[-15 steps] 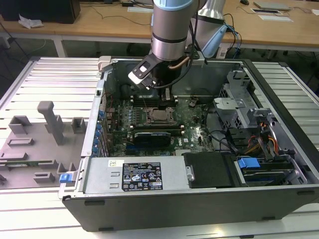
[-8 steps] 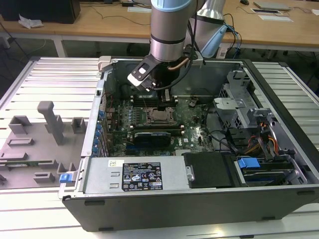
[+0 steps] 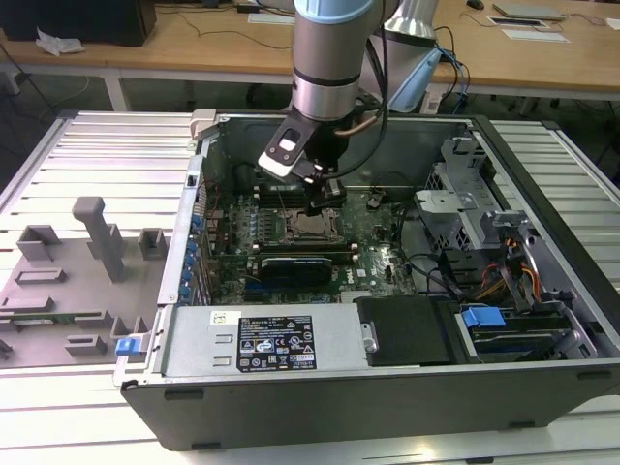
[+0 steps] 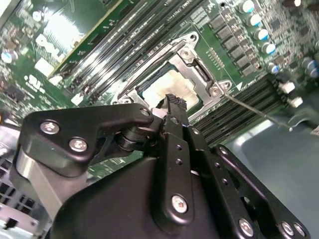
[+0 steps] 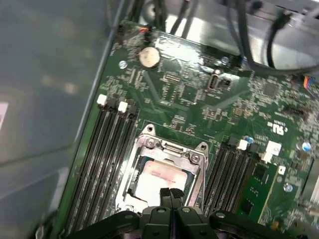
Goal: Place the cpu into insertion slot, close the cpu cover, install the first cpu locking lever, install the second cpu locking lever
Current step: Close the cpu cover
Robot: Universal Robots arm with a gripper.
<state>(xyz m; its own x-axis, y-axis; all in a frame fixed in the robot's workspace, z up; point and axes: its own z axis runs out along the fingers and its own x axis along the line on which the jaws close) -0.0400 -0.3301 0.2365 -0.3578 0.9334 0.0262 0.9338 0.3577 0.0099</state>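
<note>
The cpu (image 5: 155, 175) lies flat in the insertion slot (image 3: 312, 229), its pale top showing through the window of the cpu cover (image 5: 169, 149). The silver cover frame (image 4: 197, 67) lies down around the chip (image 4: 173, 85). My gripper (image 5: 171, 191) hangs just over the chip's edge, fingers pressed together with nothing between them. In the second wrist view the gripper (image 4: 174, 101) tips sit right above the pale top. A thin metal locking lever (image 4: 256, 113) sticks out from one corner of the socket, away from the frame. In the exterior view the gripper (image 3: 325, 205) reaches down into the open computer case.
Long black memory slots (image 5: 104, 149) flank the socket on both sides (image 5: 234, 169). A coin battery (image 5: 148, 57) sits on the green board. Case walls, a power supply (image 3: 271, 339) and loose cables (image 3: 436, 271) surround the board. A grey fixture tray (image 3: 87, 262) lies at the exterior view's left.
</note>
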